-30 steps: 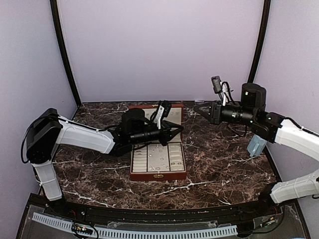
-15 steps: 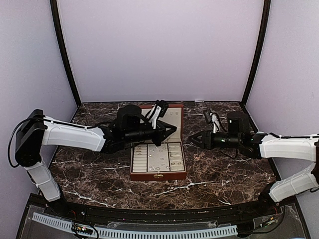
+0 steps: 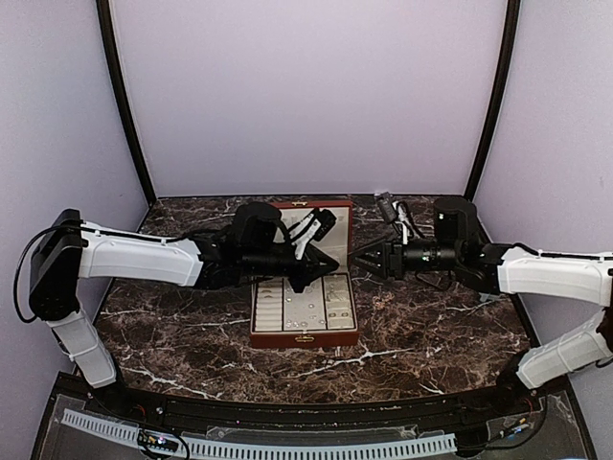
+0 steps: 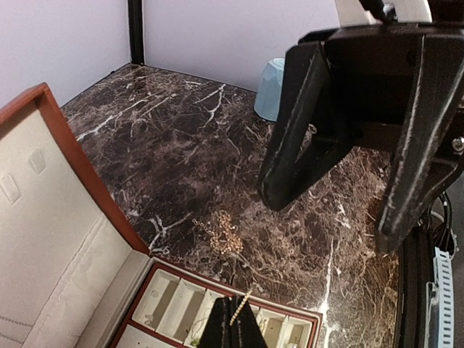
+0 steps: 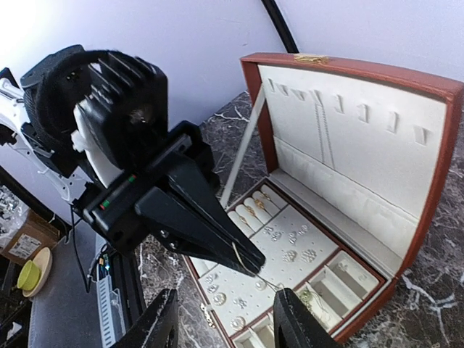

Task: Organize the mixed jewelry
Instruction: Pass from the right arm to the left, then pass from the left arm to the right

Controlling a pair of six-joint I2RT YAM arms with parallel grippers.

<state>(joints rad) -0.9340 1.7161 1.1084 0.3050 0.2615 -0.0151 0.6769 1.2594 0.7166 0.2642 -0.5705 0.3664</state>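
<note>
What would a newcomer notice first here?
Two grippers meet nose to nose above the open jewelry box at mid-table. The left gripper is shut on a thin gold chain, and the right gripper faces it with jaws wide open. A small gold tangle lies on the marble table beside the box.

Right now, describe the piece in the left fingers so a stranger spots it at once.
Find the open reddish-brown box mid-table. Over its cream tray, the left fingers pinch a thin gold chain. Unlike the pieces lying in the slots, it hangs in the air.
</note>
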